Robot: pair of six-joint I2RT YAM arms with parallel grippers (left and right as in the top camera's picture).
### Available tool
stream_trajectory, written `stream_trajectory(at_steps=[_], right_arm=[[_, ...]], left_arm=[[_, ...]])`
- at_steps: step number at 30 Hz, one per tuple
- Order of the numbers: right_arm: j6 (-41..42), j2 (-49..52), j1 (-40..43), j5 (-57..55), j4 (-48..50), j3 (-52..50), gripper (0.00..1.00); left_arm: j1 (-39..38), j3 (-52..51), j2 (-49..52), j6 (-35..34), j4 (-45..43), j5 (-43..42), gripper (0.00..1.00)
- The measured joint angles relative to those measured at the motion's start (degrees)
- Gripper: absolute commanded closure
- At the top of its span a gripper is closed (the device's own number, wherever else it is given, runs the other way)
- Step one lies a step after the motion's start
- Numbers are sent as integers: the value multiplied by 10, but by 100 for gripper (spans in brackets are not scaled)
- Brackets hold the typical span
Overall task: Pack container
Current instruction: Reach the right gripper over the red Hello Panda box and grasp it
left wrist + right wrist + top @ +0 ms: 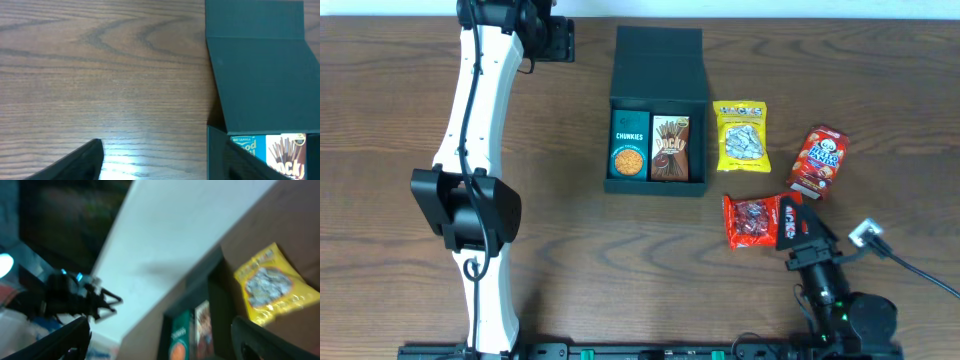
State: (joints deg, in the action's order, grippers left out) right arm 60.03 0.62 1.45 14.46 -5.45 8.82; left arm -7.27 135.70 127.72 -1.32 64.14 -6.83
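Near the middle of the wooden counter (400, 90) sat the container (657, 187), its flap lid (658, 60) thrown back flat toward the far edge; the white left arm (470, 150), the biggest thing in view, stretched from the near edge up to the far-left corner, well apart from the snacks; the dark right arm (840, 300) crouched at the near right, its head just beside a red bag (748, 222).

Inside the container two packs lay side by side, a teal Chunkies box (629, 142) on the left and a Pocky box (670, 148) touching it on the right; together they seemed to cover most of the floor.

Outside it lay three more: a yellow bag (742, 137) just right of the container; a red Panda box (818, 160) further right, tilted; the red bag nearer the front.

So the packing looked partly done, two in and three to go; the rest would probably have to go on top; the lid was not yet closed.

The left fingers (80, 161) were released, spread with only bare counter between them, beside the container's far-left corner; the right fingers (65, 340) were also spread wide and grasped nothing, in a blurred view aimed toward the container and yellow bag.
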Motion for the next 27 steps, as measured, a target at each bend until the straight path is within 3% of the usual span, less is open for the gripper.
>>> stream_trajectory(at_steps=[3, 4, 11, 21, 27], right_arm=[[12, 1, 0, -30, 26, 0, 7], [15, 1, 1, -37, 29, 0, 3], [2, 92, 42, -68, 31, 16, 2], [-139, 420, 107, -40, -38, 256, 1], [-199, 660, 109, -10, -170, 440, 1]], left_arm=[[0, 0, 0, -3, 0, 0, 7], [0, 0, 0, -2, 0, 0, 6], [3, 0, 0, -3, -3, 0, 4], [54, 0, 0, -3, -8, -21, 3], [71, 0, 0, -3, -13, -23, 3]])
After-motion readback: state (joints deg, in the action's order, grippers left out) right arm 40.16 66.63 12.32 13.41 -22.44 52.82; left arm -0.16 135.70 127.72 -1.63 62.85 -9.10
